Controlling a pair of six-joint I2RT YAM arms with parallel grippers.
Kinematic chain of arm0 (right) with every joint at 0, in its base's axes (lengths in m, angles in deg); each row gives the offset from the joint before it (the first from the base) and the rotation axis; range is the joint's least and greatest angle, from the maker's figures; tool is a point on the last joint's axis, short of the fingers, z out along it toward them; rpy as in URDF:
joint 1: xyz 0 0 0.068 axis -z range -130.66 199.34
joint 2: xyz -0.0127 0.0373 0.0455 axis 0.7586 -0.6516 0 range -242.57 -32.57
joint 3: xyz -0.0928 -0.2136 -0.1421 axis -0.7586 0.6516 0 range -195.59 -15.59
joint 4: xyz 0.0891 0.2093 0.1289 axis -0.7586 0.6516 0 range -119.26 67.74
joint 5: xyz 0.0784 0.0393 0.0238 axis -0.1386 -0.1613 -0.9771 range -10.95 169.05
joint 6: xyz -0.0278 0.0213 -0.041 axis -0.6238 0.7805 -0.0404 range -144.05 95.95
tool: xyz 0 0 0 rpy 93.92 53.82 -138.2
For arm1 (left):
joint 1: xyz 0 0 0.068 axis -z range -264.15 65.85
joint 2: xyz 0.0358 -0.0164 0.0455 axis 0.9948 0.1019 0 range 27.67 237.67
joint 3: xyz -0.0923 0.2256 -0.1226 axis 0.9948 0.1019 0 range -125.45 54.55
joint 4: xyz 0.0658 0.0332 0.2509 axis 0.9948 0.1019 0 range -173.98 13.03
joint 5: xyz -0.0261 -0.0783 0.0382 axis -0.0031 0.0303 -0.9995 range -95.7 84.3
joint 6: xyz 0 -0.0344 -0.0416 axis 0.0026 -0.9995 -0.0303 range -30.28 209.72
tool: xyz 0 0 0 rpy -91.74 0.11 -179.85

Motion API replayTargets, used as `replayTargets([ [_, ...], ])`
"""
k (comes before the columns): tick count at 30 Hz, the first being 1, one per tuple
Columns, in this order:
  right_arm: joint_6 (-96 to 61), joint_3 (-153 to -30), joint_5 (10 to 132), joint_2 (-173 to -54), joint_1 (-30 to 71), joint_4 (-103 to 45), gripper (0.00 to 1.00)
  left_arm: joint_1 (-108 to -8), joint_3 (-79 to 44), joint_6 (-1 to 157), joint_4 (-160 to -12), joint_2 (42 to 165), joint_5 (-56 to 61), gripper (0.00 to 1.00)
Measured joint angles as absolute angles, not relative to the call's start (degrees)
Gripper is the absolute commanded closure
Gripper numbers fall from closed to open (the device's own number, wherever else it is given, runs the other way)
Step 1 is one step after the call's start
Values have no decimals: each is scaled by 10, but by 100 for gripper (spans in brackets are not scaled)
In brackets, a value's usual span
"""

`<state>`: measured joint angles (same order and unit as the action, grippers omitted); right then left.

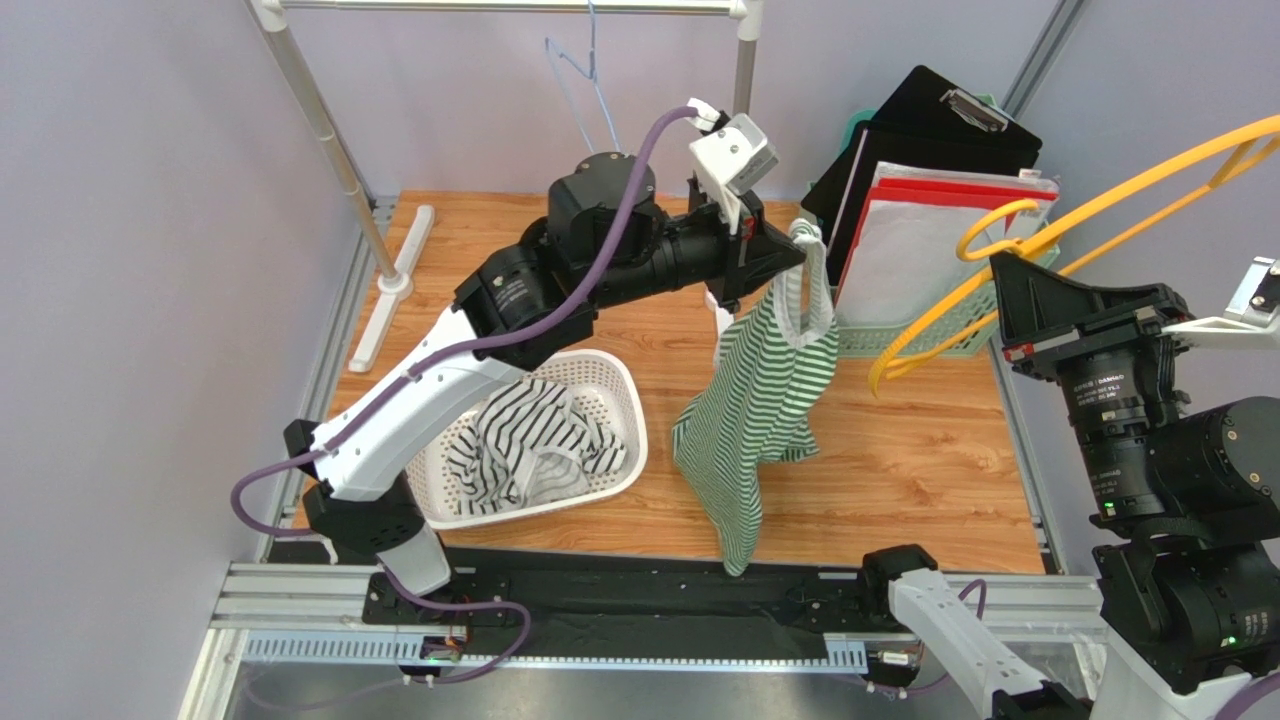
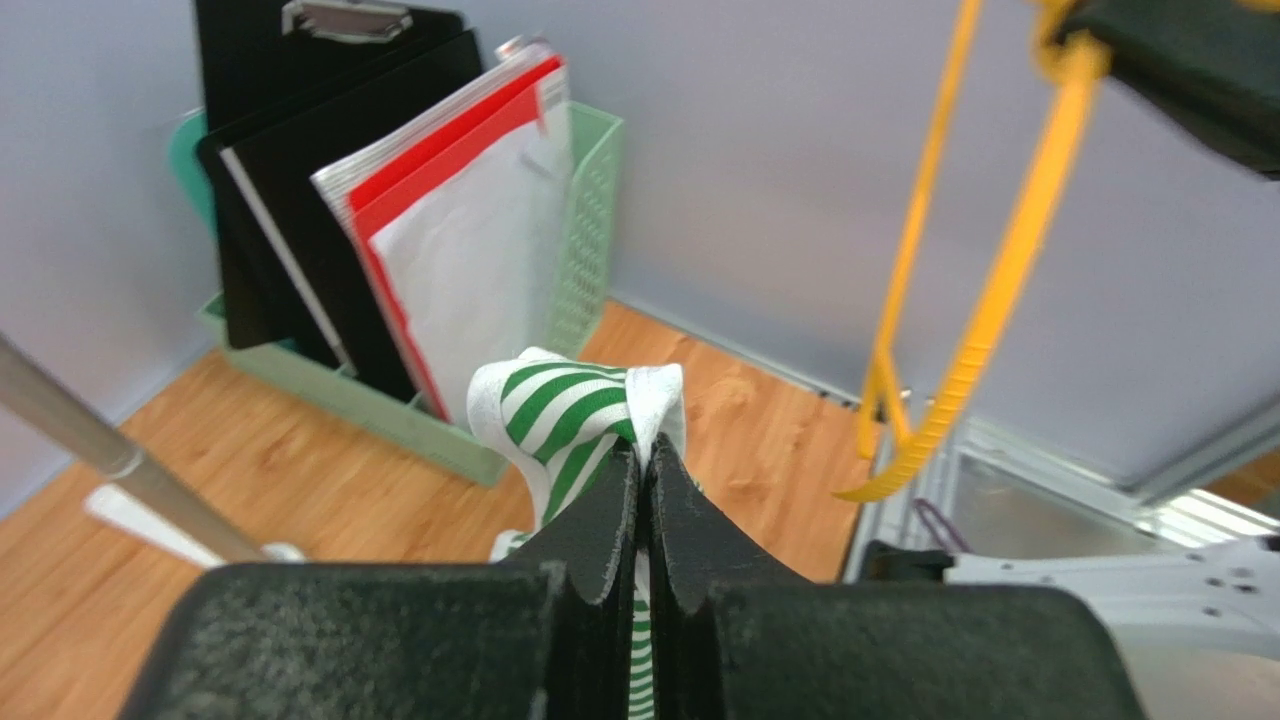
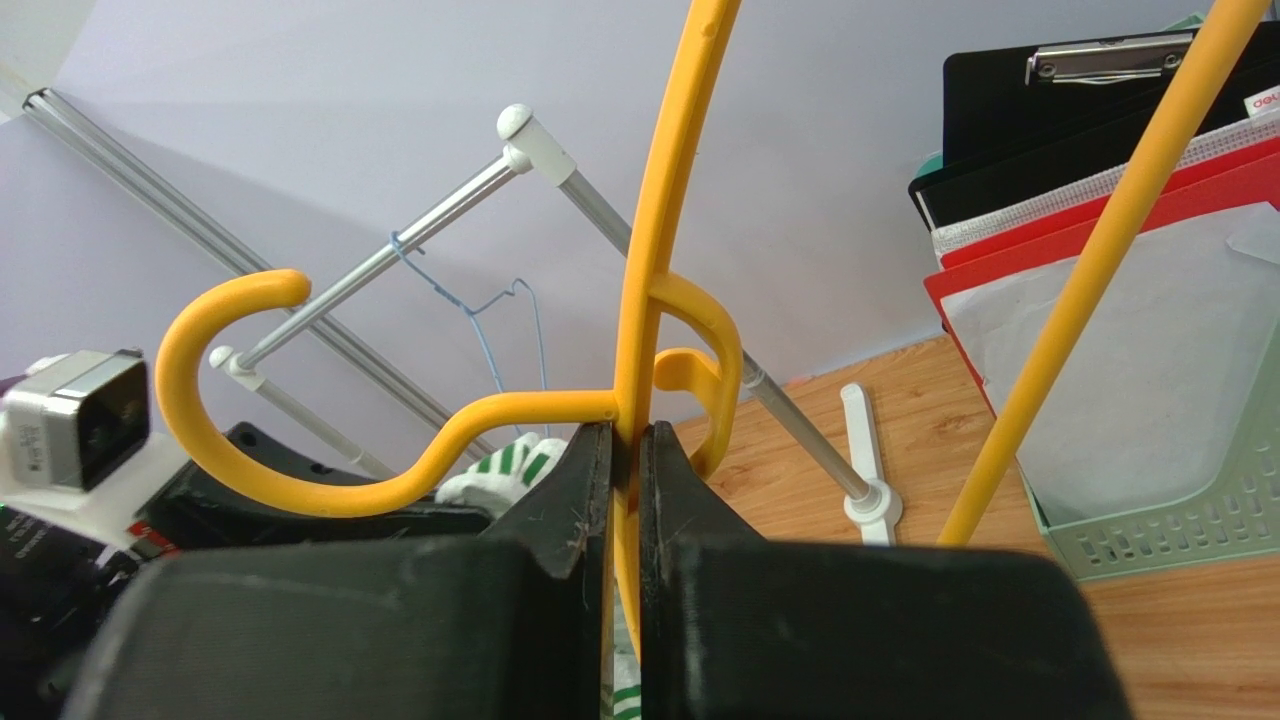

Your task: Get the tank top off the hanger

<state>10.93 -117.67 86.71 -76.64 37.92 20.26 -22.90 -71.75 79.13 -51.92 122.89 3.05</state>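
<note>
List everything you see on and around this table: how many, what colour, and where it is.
table: one, light wood, under everything
tank top: one, green and white stripes, hanging mid-air at centre
hanger: one, yellow, raised at the right
basket: one, white, near left
clothing: black and white stripes, heaped in the basket, count unclear
file rack: one, mint green, far right, holding a black clipboard and red and white folders
clothes rail: one, silver, far edge
wire hanger: one, blue, on the rail
left pincer: one, black, shut on the tank top's strap
right pincer: one, black, shut on the hanger
</note>
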Motion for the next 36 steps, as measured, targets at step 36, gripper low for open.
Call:
replayTargets([
  [36, 122, -1085, 812, -763, 379, 194, 100, -213, -338, 781, -493, 1184, -112, 100],
])
